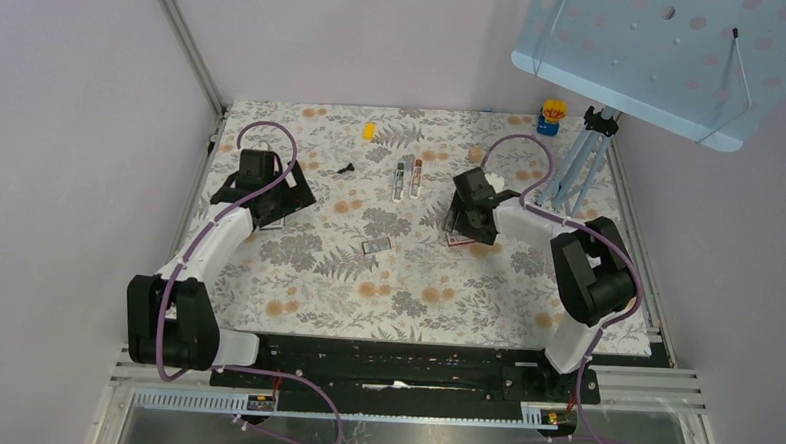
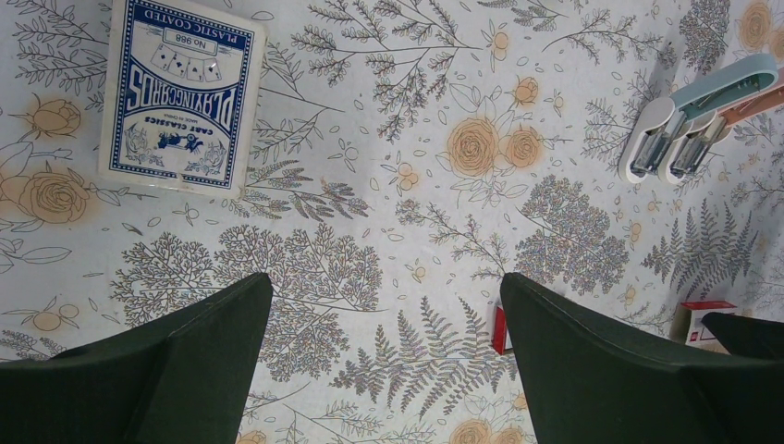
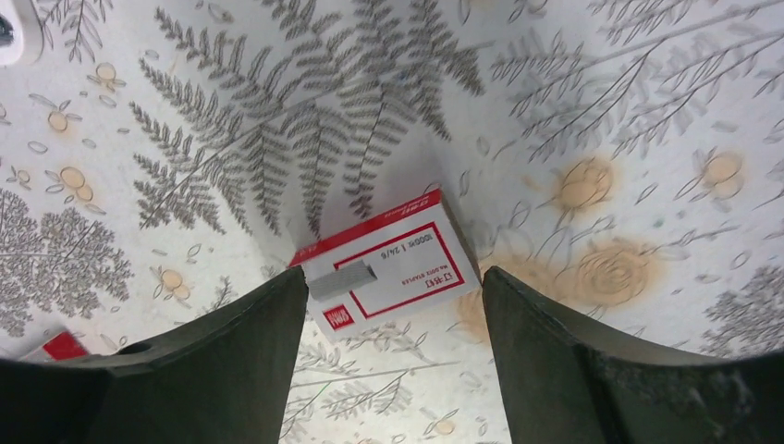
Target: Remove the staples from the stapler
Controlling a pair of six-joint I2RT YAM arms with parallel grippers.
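Starting with the left arm, Mia: how does it stand?

It rises from its base at the near left, Tom, and the forearm reaches forward over the far left part of the table (image 1: pixel 415 303). The left gripper (image 2: pixel 384 277) faces down at the flowered cloth, its fingers spread as wide as they go, with only bare cloth between them.

And the right arm?

Its elbow folds back by the right edge and the forearm reaches in toward the middle. The right gripper (image 3: pixel 393 277) points down with its fingers parted, hanging above a red and white staple box (image 3: pixel 407 259). The box fills the gap and one corner runs under a finger's edge. A short strip of staples (image 3: pixel 340 277) lies on top of the box, close to that finger.

Where are the staplers?

There are two, side by side toward the far middle, between the arms and held by neither: a teal stapler (image 2: pixel 652 139) and a pink stapler (image 2: pixel 692 153).

What else lies around or between?

Another staple box lies flat between the two grippers, nearer the front than the staplers. Farther back are a small yellow piece (image 1: pixel 369 131) and a small black piece (image 1: pixel 346 167). At the far right corner a tripod (image 1: pixel 582 165) stands under a pale blue perforated board (image 1: pixel 656 63).
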